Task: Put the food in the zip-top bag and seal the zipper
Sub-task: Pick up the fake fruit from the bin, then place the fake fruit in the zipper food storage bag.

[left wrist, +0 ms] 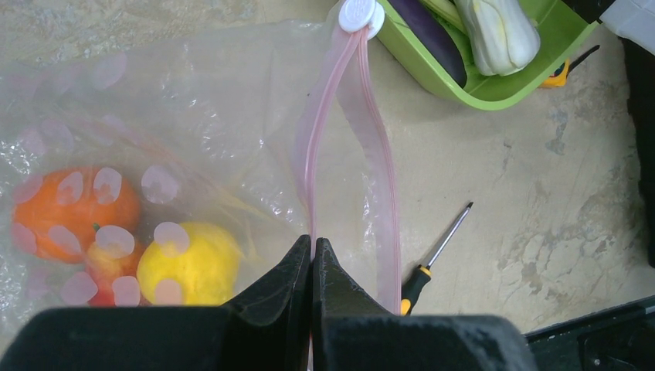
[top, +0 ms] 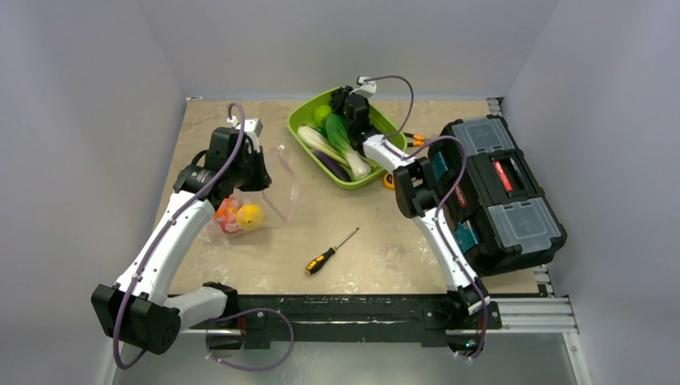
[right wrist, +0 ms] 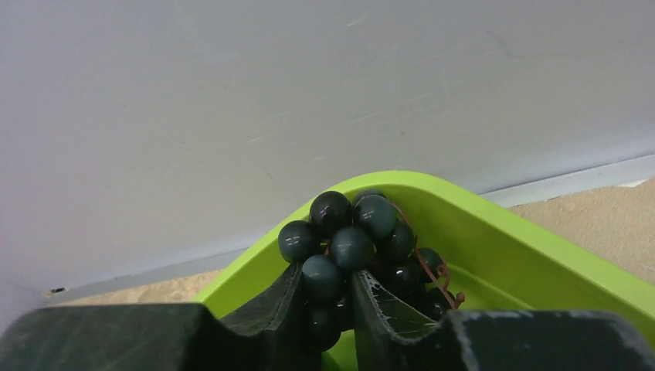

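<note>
The clear zip-top bag (left wrist: 193,124) lies at the table's left, its mouth open toward the tray. Inside are a yellow fruit (left wrist: 189,263), an orange one (left wrist: 66,209) and a red one (left wrist: 104,267). My left gripper (left wrist: 312,243) is shut on the pink zipper strip (left wrist: 320,131); the white slider (left wrist: 361,14) sits at its far end. My right gripper (right wrist: 324,282) is closing on the dark grapes (right wrist: 351,232) at the far end of the lime-green tray (top: 381,172). A green apple (top: 321,114) and long green and white vegetables (top: 329,144) lie in the tray.
A black-and-yellow screwdriver (top: 329,253) lies near the table's middle front. A black toolbox (top: 501,188) stands at the right, with an orange-tipped tool (top: 414,140) between it and the tray. Grey walls close in the back and sides.
</note>
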`<state>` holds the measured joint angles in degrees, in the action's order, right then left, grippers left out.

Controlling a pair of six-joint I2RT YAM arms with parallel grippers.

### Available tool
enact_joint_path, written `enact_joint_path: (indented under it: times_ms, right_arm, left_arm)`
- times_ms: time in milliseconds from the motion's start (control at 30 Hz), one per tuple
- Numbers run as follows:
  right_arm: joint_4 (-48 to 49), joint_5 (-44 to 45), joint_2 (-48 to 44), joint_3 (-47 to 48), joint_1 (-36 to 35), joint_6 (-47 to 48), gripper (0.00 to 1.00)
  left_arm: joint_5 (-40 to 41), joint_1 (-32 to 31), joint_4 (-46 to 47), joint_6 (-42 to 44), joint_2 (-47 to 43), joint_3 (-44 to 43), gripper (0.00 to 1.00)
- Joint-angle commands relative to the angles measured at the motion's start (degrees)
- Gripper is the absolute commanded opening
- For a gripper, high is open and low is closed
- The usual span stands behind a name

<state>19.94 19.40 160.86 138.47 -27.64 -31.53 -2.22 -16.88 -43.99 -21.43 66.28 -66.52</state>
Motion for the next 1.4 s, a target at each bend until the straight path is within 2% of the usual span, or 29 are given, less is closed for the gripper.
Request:
enact_joint_path:
  times_ms: [0,200,433,567,667,867,1033,1167,1300,1367]
  right_arm:
    - [2.08,-0.36,-7.49,-2.00,-0.13,2.92,0.18]
    - [2.33,-2.10,-16.11,-8.88,-0.09,4.23,0.00]
    - [3.83,-2.40,-27.54,-19.48,-0.12,7.84,0.00]
    - [1.02,-4.57,-35.14,-24.56,-0.08,10.93,0.00]
    - [-0.97,-10.81,-42.23,-31.47,-0.17,10.76,0.00]
    - [1.87,-27.19,-56.77,-50.75,-0.56,6.63,0.00]
    - [8.11,-43.13,-64.22,-64.36,-1.96,-0.72,0.00]
    - [15.63,-53.17,-67.10,-70.86,-7.05,-5.47,0.00]
    - [19.32,-54.34,-68.70,-73.37,-13.03,-7.13,0.00]
    - [24.63,-54.02,-68.91,-75.26,-14.52,-10.38,0.00]
  left_arm:
    - [0.75,0.10,1.20,0.86,0.00,-0.54,0.00]
    - [2.01,0.10,0.78,1.15,-0.02,-0.62,0.00]
    - [4.19,-0.23,0.54,1.56,-0.21,-0.59,0.00]
    - [5.26,-0.52,0.25,1.83,-0.27,-0.67,0.00]
    - [5.62,-0.60,0.14,1.96,-0.34,-0.71,0.00]
    - [5.30,-0.61,0.56,2.01,-0.45,-0.54,0.00]
    - [3.25,-0.61,1.64,1.98,-0.15,-0.21,0.00]
    - [3.01,-0.61,1.58,2.18,-0.05,-0.36,0.00]
    - [3.01,-0.61,1.72,2.27,-0.20,-0.23,0.00]
    - [3.01,-0.61,1.71,2.27,-0.44,-0.21,0.00]
